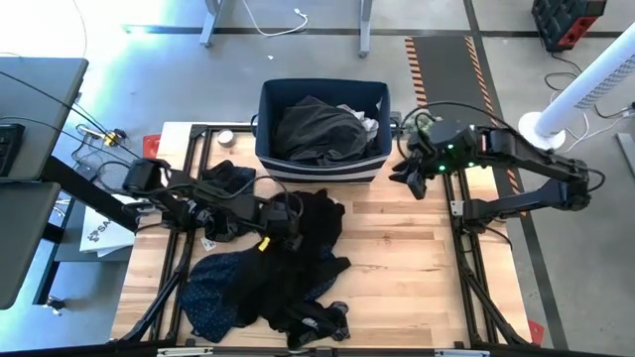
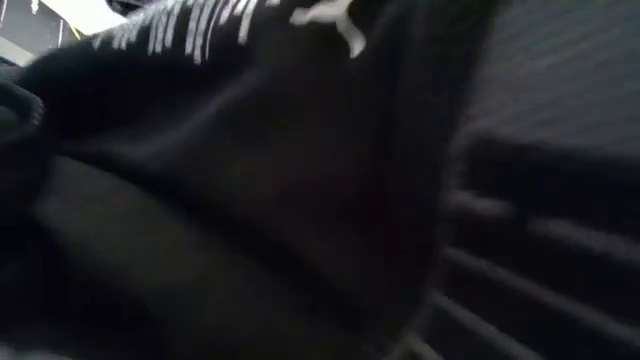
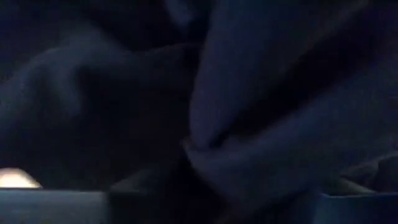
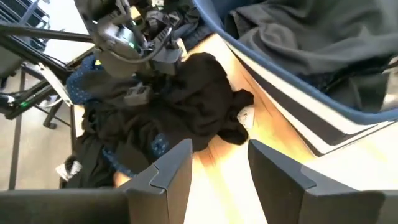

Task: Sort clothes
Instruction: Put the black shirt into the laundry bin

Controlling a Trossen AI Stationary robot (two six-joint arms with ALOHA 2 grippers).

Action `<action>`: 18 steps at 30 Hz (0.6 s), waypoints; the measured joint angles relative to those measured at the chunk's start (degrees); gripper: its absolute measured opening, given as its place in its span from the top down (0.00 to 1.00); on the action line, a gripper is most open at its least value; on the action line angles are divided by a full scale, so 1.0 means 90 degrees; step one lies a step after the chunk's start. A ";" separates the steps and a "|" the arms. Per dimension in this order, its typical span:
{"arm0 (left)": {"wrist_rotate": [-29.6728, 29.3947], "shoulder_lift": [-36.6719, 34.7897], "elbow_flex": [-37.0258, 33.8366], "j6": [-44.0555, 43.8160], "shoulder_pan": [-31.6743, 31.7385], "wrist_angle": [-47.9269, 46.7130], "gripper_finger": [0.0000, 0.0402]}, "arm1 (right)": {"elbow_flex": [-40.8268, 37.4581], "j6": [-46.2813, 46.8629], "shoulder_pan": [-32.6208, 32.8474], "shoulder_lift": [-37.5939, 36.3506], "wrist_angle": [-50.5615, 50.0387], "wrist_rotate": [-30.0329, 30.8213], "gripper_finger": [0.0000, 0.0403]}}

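Landmark taken: navy fabric bin (image 1: 322,159) with a white stripe, standing at the far edge of the wooden table (image 1: 407,258).

Inside the bin: a grey-black garment (image 1: 317,129) heaped to the rim, with a scrap of white cloth (image 1: 369,121) at its right-hand corner.

In front of the bin, on the table: a pile of black clothes (image 1: 308,248) spread from just below the bin's front wall toward the near edge. Partly under that pile, to the left and nearer the table's front than the bin: a dark navy speckled garment (image 1: 213,288). Further black cloth (image 1: 230,180) bunched just beside the bin's front left corner. Black fabric with white printed lettering (image 2: 200,30) pressed close against the low camera (nearly the whole low view blocked by it).

Left gripper (image 1: 281,226): down in the black pile, in front of the bin and slightly left of its middle. Fingers buried in dark cloth; left wrist view filled with dark folds only. Cannot tell whether spread or pinching, nor whether anything is held.

Right gripper (image 1: 412,180): raised just beside the bin's right wall, clear of the clothes. Fingers (image 4: 168,171) parted with bare table visible between them; nothing held.
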 joint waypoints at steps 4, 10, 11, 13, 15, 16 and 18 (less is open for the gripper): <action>0.0460 0.0128 0.0219 0.0488 -0.0002 0.0122 0.86 | -0.0483 0.0229 0.0001 0.0000 0.0239 -0.0015 0.62; 0.0546 -0.0807 0.0703 0.1489 0.0036 -0.0266 0.94 | -0.1074 0.0562 0.0000 0.0015 0.0250 -0.0142 0.62; 0.0568 -0.0995 0.0793 0.1728 0.0039 -0.0294 0.95 | -0.1152 0.0557 0.0000 0.0023 0.0294 -0.0209 0.62; 0.0579 -0.1386 0.1034 0.2136 0.0039 -0.0275 0.97 | -0.1278 0.0561 0.0000 0.0055 0.0437 -0.0315 0.62; 0.0559 -0.1745 0.1295 0.2367 0.0039 -0.0278 0.97 | -0.1345 0.0561 0.0000 0.0108 0.0683 -0.0315 0.62; 0.0513 -0.1903 0.1462 0.2445 0.0039 -0.0294 0.97 | -0.1355 0.0546 0.0000 0.0152 0.0846 -0.0320 0.62; 0.0296 -0.2118 0.1801 0.2576 0.0056 -0.0337 0.97 | -0.1358 0.0520 0.0000 0.0264 0.1327 -0.0467 0.62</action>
